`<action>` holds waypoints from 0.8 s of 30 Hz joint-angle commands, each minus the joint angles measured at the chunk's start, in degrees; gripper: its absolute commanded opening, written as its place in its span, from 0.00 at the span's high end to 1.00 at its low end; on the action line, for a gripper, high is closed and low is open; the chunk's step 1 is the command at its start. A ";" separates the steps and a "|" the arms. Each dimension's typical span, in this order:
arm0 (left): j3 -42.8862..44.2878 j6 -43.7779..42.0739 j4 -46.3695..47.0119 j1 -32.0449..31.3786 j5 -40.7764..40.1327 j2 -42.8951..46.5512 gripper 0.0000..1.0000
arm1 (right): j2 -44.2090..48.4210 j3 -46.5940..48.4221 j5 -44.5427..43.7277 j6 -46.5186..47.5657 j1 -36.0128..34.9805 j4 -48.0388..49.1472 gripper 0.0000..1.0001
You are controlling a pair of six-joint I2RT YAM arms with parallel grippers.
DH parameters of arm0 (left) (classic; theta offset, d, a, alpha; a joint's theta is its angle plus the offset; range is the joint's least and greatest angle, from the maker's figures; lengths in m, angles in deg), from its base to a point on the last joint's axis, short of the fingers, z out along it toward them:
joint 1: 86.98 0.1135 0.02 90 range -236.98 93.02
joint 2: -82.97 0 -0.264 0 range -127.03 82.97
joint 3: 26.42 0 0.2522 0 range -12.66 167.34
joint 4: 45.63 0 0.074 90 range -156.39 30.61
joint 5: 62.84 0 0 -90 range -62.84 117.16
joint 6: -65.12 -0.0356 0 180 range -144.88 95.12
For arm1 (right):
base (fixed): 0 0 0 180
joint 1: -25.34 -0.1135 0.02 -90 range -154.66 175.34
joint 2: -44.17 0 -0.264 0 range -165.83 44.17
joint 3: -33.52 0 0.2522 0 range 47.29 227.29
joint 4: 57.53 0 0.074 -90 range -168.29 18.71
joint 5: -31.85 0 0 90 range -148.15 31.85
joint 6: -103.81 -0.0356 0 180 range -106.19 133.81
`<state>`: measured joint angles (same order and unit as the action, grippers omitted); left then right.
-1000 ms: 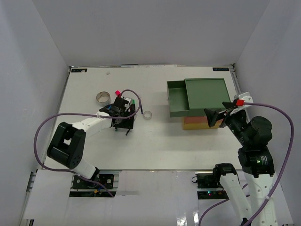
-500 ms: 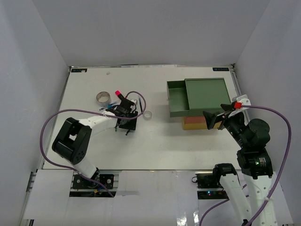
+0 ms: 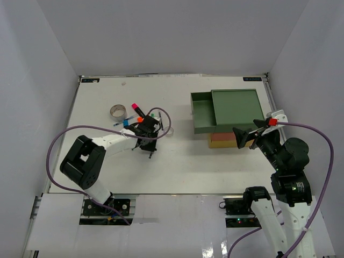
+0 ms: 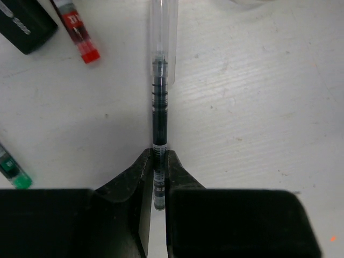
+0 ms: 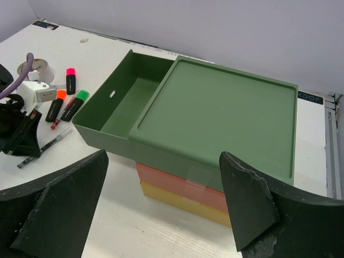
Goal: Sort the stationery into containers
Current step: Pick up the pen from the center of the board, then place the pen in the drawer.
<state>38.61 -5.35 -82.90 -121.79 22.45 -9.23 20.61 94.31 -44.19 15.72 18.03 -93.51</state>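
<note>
In the left wrist view my left gripper [image 4: 156, 157] is shut on the lower end of a thin dark pen [image 4: 159, 97] that lies flat on the table. Beside it lie an orange-capped highlighter [image 4: 80, 35] and a green-capped one [image 4: 13, 172]. From above, the left gripper [image 3: 146, 131] sits among highlighters with pink [image 3: 134, 106] and blue [image 3: 126, 122] caps. The containers [image 3: 236, 107] stand at the right: dark green top with its drawer [image 5: 115, 107] pulled out leftward, orange-red middle [image 5: 183, 185], yellow bottom [image 5: 183, 203]. My right gripper [image 5: 163, 161] hangs open before the stack, holding nothing.
A grey tape roll [image 3: 117, 111] lies at the back left of the highlighters. A white tape roll [image 3: 168, 130] lies just right of the left gripper, partly under its purple cable [image 3: 161, 115]. White walls close in the table [image 3: 188, 161] on three sides.
The left gripper's jaws have closed onto the pen and the wrist has shifted slightly toward the right. The right arm has barely moved.
</note>
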 commanded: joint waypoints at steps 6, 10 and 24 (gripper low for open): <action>6.98 6.82 -6.28 -1.49 3.92 11.95 0.92 | 0.44 0.52 -1.03 -0.07 -0.69 1.39 0.10; 15.15 13.14 -8.13 -1.49 4.62 17.48 0.98 | 0.17 0.70 -1.12 -0.07 -1.04 1.39 0.10; 39.69 27.84 -0.24 -9.13 9.37 3.89 0.95 | 1.14 0.70 -2.44 -0.24 -1.13 0.60 0.10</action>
<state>75.39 18.96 -85.20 -129.57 31.45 -2.04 20.68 94.31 -46.01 15.70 17.33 -93.90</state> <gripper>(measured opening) 0.211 0.900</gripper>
